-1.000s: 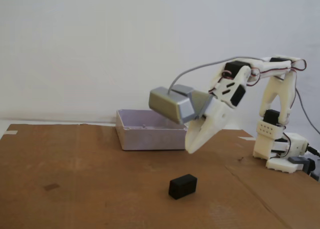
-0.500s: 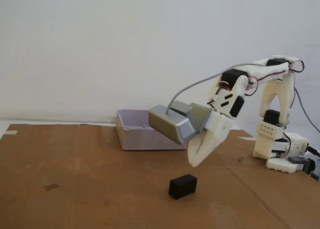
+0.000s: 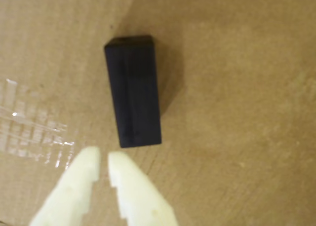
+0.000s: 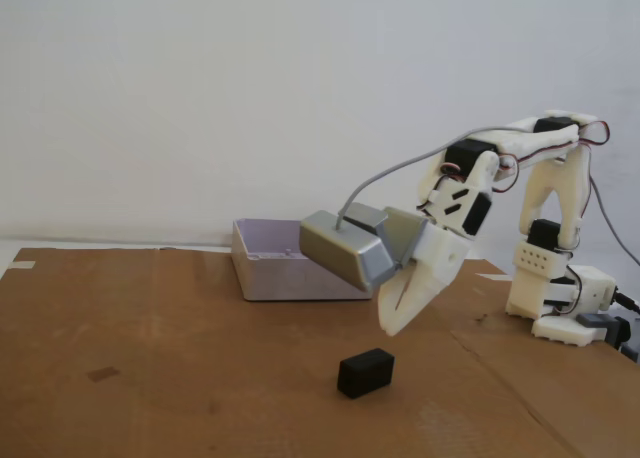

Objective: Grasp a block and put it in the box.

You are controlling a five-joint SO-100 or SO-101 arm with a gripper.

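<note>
Gripper (image 3: 103,159) enters the wrist view from the bottom edge, left of centre. Fingers nearly together, only a thin slit between the tips, nothing held. In the fixed view the gripper (image 4: 392,328) hangs mid-frame, tips pointing down, clearly above the cardboard and apart from the block.

Block (image 3: 133,90): dark, oblong, lying flat in the centre of the wrist view, long axis running top to bottom, slightly tilted. Its near end sits just above the fingertips in frame. In the fixed view the block (image 4: 365,372) is low centre, just below and a bit left of the tips.

Box (image 4: 290,260): grey, open-topped, centre-left in the fixed view, behind the gripper's camera housing. Not visible from the wrist.

Step in hand, as I read it: approach, pre-grasp. To do it well:
- open the jaws wide before descending; as they stand they'd land on top of the block
- advance until the block's midpoint is between the tips
- straddle the long sides, aligning with the slight tilt
- close only once low enough

Clear tape patch (image 3: 34,130) at left of the wrist view is shiny; stay off it.
</note>
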